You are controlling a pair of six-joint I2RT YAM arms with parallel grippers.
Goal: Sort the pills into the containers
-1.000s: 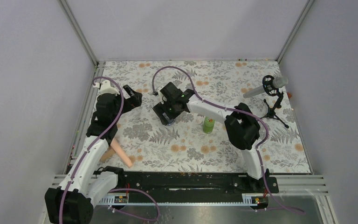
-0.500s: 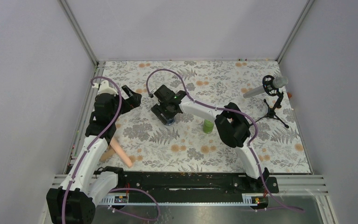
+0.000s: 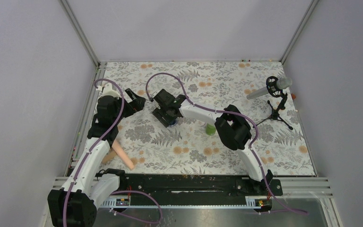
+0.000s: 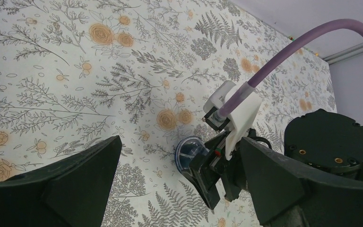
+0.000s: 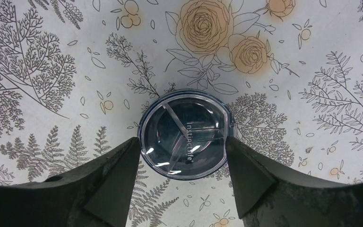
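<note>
right gripper (image 5: 182, 142) shifted a little to the left | it clamps the jar (image 5: 184, 156) on both sides | bottle (image 3: 210, 128) stands right of jar, apart | left gripper (image 4: 179, 141) left of jar, wide open

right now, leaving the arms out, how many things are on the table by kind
containers: 2, a green bottle and a dark-blue jar
peach-pink rods: 2, one partly hidden
microphone on stand: 1
total: 5
</note>
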